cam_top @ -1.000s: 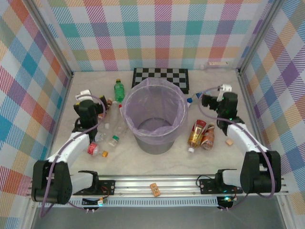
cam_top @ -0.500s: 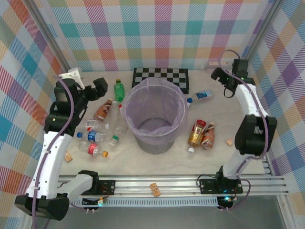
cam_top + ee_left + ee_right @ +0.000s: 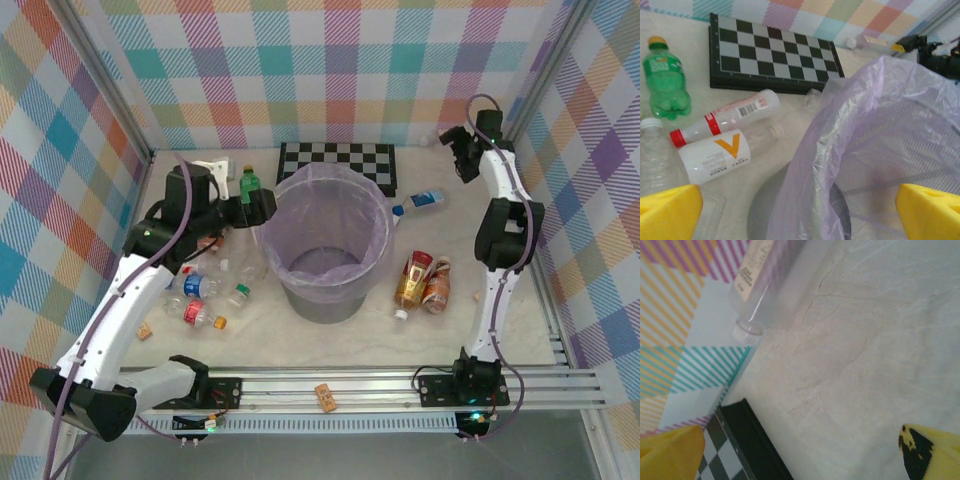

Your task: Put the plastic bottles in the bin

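Hovering at the 10 o'clock rim of the round grey bin lined with a lavender bag (image 3: 322, 300), the left gripper (image 3: 256, 207) has its yellow fingers (image 3: 667, 210) spread wide, grasping nothing. Several plastic bottles (image 3: 200, 286) lie on the pale table (image 3: 300, 342) at the bin's 9 to 11 o'clock: a green bottle with an orange cap (image 3: 665, 82), its label unreadable; a clear bottle with a red band and barcode (image 3: 725, 117); a bottle whose white label bears an orange V (image 3: 715, 154). Two amber-brown bottles (image 3: 412, 280) lie at 4 o'clock, a blue-labelled clear bottle (image 3: 422, 200) at 2 o'clock. The right gripper (image 3: 459, 155), at the far 1 o'clock corner, is likewise spread and empty near a clear bottle with a blurred tan label (image 3: 767, 280).
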Controlling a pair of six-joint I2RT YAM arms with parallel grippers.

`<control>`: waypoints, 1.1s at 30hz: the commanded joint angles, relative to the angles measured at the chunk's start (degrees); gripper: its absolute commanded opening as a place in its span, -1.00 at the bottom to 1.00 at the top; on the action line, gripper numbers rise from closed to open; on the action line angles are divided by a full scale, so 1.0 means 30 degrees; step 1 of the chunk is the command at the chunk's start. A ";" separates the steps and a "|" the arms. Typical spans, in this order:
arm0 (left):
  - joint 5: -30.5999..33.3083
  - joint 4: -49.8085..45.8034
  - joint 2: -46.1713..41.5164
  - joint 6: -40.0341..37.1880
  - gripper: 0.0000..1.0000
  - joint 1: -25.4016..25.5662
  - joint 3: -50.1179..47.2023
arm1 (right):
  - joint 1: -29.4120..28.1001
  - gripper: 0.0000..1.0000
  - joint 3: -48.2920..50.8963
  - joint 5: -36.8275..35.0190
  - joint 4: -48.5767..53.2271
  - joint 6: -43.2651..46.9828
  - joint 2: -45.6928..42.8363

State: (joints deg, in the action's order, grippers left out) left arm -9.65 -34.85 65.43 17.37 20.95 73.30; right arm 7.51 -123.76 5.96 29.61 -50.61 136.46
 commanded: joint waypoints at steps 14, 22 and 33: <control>0.0700 -0.0731 0.1013 0.0144 0.97 0.0911 0.1086 | 0.0083 0.80 -0.9786 0.3318 -0.3309 -0.7227 0.9263; 0.1986 -0.0708 0.0615 0.0564 0.97 0.0947 0.0887 | 0.0157 0.78 -1.0702 0.2502 -0.5622 -0.8779 1.1347; 0.3284 -0.0322 0.0302 0.1113 0.97 0.0939 0.0527 | 0.0435 0.51 -1.1274 0.1928 -0.6078 -0.9876 1.2957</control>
State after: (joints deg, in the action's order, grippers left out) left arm -1.41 -36.03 67.02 19.77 23.40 74.83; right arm 9.32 -158.23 12.29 8.69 -79.00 169.66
